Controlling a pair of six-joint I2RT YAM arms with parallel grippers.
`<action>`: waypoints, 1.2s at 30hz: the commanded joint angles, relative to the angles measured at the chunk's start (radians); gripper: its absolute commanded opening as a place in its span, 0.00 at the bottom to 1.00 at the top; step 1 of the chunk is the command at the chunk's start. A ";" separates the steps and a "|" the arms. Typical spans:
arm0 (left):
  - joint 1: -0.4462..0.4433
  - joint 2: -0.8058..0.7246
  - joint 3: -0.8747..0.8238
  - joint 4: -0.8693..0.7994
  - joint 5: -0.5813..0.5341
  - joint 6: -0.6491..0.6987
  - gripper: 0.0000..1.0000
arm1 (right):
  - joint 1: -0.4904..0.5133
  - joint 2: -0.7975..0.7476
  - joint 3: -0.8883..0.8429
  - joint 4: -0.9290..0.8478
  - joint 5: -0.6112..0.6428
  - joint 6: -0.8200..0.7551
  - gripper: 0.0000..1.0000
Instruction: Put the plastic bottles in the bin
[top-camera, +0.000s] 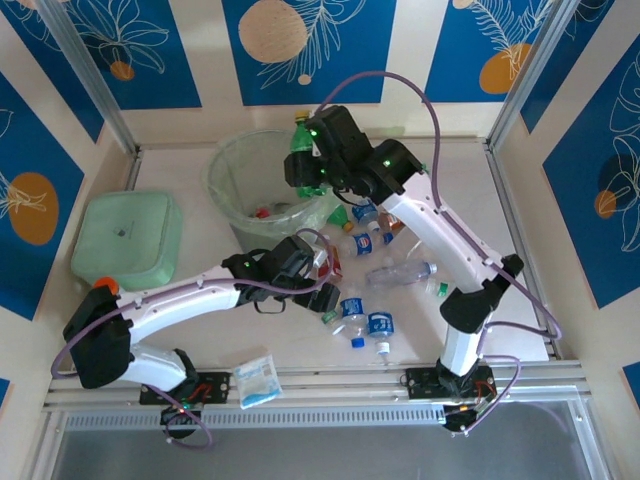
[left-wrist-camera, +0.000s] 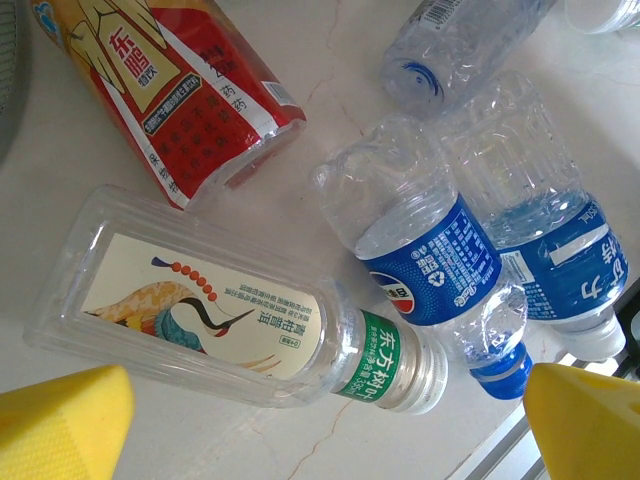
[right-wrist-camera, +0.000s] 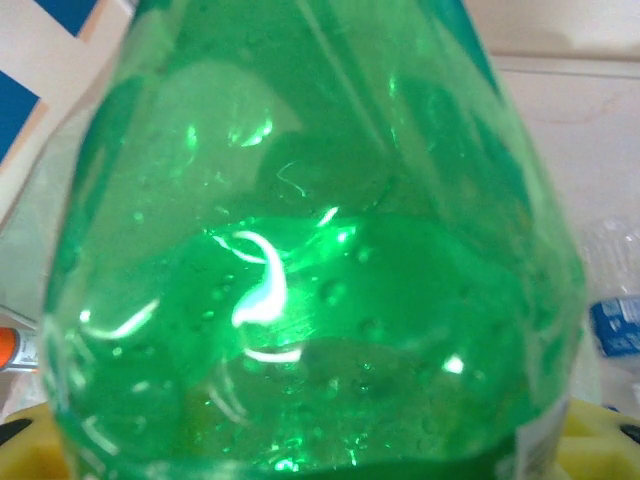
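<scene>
Bottles (top-camera: 380, 322) on pale table (top-camera: 300, 345), blue-patterned walls (top-camera: 150, 50)

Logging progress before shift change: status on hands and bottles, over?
Right hand shut on green bottle, above the bin rim. Left hand open, low over loose bottles. Nothing blocking the bin's mouth.

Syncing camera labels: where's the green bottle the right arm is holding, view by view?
Top external: green bottle upright in the right gripper, by the bin at its right rim.
Right wrist: close up across the centre, with yellow fingers at the bottom corners.
Left wrist: aimed at the table pile instead, crane-label bottle nearest.
Shared landmark: blue-labelled bottles.
</scene>
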 joint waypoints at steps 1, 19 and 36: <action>-0.007 -0.020 -0.012 0.008 0.003 0.015 1.00 | 0.008 0.058 0.078 -0.016 0.004 -0.028 0.59; -0.007 -0.086 -0.032 -0.012 -0.008 0.024 0.99 | -0.019 0.261 0.290 -0.076 -0.088 -0.015 0.82; -0.007 -0.049 0.082 -0.089 -0.038 0.047 0.99 | -0.076 -0.079 0.075 -0.071 0.073 -0.007 0.90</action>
